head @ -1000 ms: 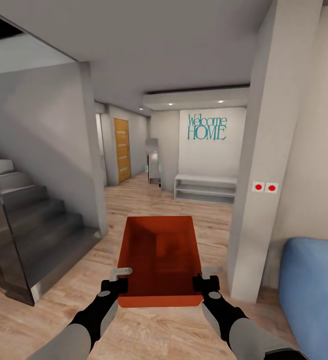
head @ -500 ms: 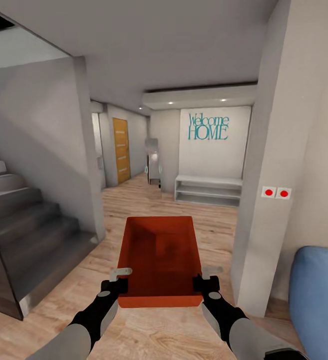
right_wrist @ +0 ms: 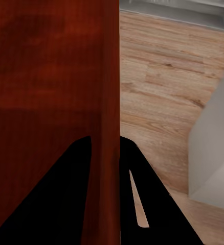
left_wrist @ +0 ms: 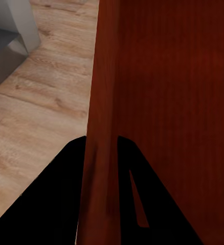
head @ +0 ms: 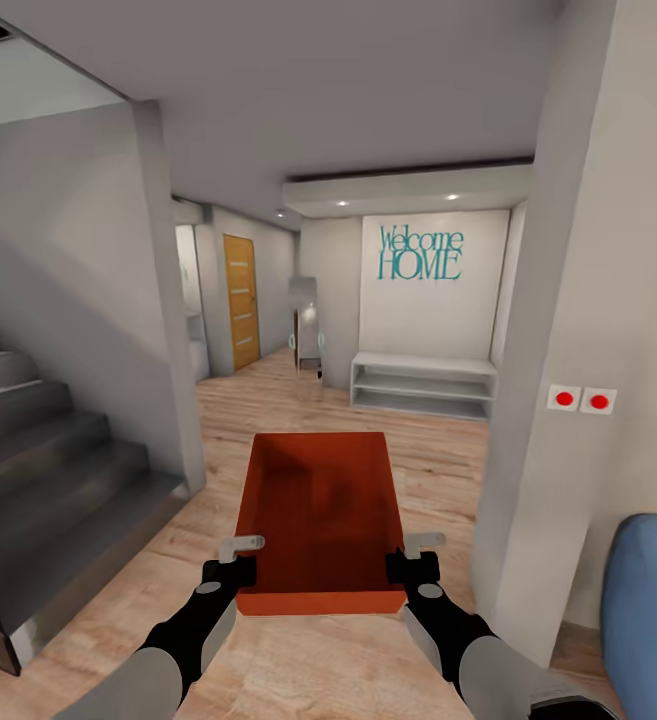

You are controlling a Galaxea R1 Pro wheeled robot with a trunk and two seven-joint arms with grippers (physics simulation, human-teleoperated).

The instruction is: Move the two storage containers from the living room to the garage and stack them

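Wood planks run ahead of you toward a white bench under teal "Welcome HOME" lettering, grey stairs beside. Your head view shows the whole smooth orange-red bin; each wrist view shows its thin wall pinched by the left gripper and right gripper.

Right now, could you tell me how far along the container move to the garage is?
Done: one storage container is lifted off the wood-plank floor. In hand: the left hand and right hand each clamp a side wall, with the robot facing a hallway and the Welcome HOME wall. Left: reaching the garage, setting this one down, and stacking the second, which isn't visible here.
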